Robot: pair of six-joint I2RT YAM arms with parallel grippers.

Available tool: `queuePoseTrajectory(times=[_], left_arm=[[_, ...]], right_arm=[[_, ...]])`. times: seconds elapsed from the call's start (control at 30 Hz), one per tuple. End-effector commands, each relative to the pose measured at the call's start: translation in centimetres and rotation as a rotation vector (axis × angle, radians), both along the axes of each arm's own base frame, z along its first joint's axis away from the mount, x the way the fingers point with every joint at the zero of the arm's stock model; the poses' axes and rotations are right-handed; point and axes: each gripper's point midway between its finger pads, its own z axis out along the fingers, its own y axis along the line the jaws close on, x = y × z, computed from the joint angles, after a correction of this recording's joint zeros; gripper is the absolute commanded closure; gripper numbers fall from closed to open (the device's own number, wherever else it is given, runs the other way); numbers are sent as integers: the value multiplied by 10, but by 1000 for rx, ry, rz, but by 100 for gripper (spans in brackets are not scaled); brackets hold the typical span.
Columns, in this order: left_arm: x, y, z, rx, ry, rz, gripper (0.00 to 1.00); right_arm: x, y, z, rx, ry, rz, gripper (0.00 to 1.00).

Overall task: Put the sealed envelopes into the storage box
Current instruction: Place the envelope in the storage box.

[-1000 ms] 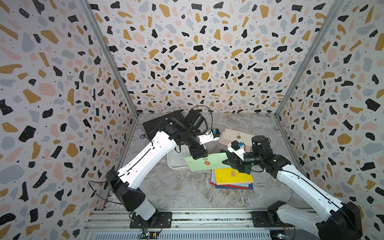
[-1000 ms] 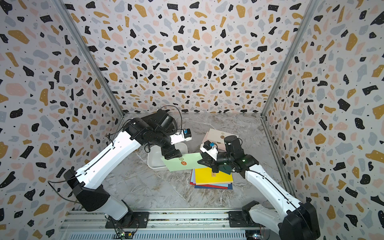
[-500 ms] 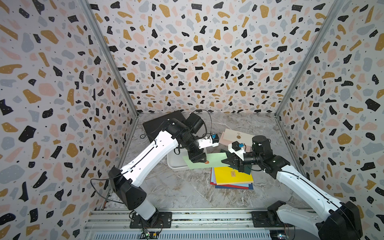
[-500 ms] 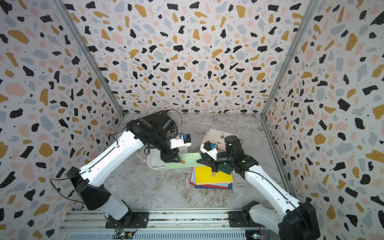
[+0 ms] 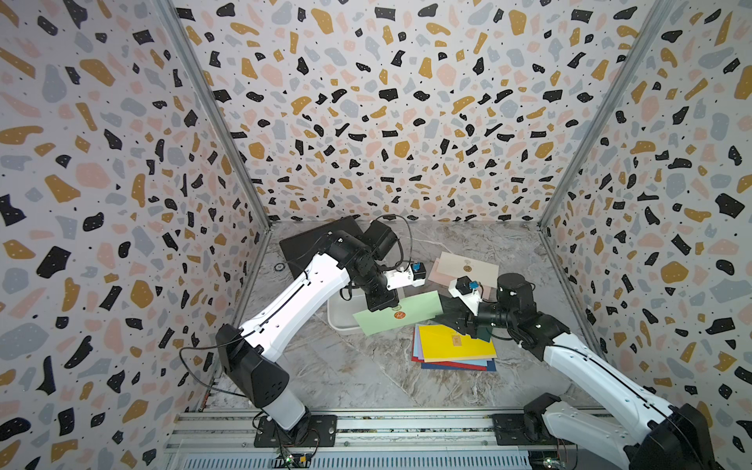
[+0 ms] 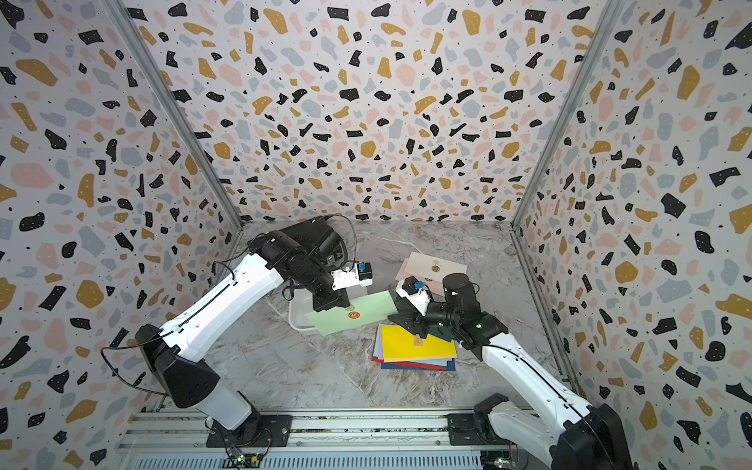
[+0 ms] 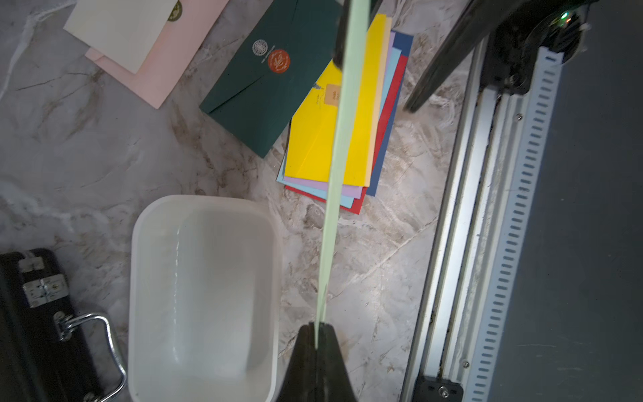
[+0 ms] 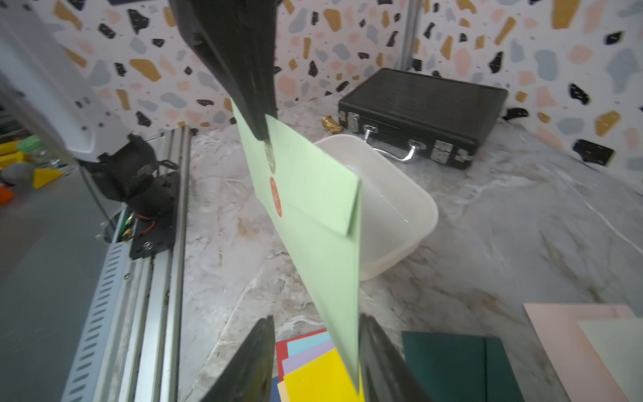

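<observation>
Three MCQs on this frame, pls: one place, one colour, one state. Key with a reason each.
1. The cream envelope lies: A) on the pink envelope B) under it C) apart from it.
2. The top envelope of the stack is: A) red B) navy C) yellow.
3. The left hand is: A) open B) shut on the light green envelope C) shut on nothing.
Key: 1 A, cream overlaps pink in the left wrist view. 2 C, yellow faces up and the other colours show only as edges. 3 B, its jaws pinch the green edge in the left wrist view.
</observation>
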Motion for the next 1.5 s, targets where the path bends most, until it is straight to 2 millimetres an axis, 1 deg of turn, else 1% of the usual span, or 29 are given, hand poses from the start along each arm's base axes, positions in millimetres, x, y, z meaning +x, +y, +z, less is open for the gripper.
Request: queuePoseTrajectory(times=[0.0,0.03,0.13,0.23,0.33,0.5,0.6,0.7,0.8,0.9,0.97,1.03,1.23,1.33,1.47], left_arm=[[13,32,-21,177,-90,-36,100],[15,39,-27,213,-98,-54,100],[32,58,-43,315,-116,-43,100],[47,68,-48,322,-88,-4,100],[66,75,-51,306,-104,15,100],[95,74,-60,239,-124,37,100],[103,72,-64,207,-107,41,100],[110,72,-75,207,-90,39,100],[123,68,-76,175,-117,60,100],[126,64,-76,161,-117,51,100],[129,69,-82,192,-117,51,100],[129,72,-84,195,-105,52,100],[134,72,-88,201,-120,11,100],[138,74,-94,215,-134,-6,100],[136,76,-102,214,-106,-26,100]], right_arm=[[16,-23,-10,-9,21,-216,54],[14,-28,-16,-17,36,-243,55],[11,-37,-31,-12,102,-310,56],[1,-36,-43,4,157,-297,56],[-3,-35,-44,18,185,-287,56],[-4,-32,-44,26,208,-278,56],[-6,-30,-47,28,239,-269,57],[-8,-28,-49,29,254,-259,57],[-10,-27,-52,24,260,-253,57],[-11,-26,-54,20,269,-252,57],[-11,-26,-55,17,273,-250,57],[-12,-25,-55,16,275,-246,57],[-14,-23,-58,9,285,-239,57],[-14,-21,-58,9,289,-234,57],[-14,-21,-62,0,295,-234,57]])
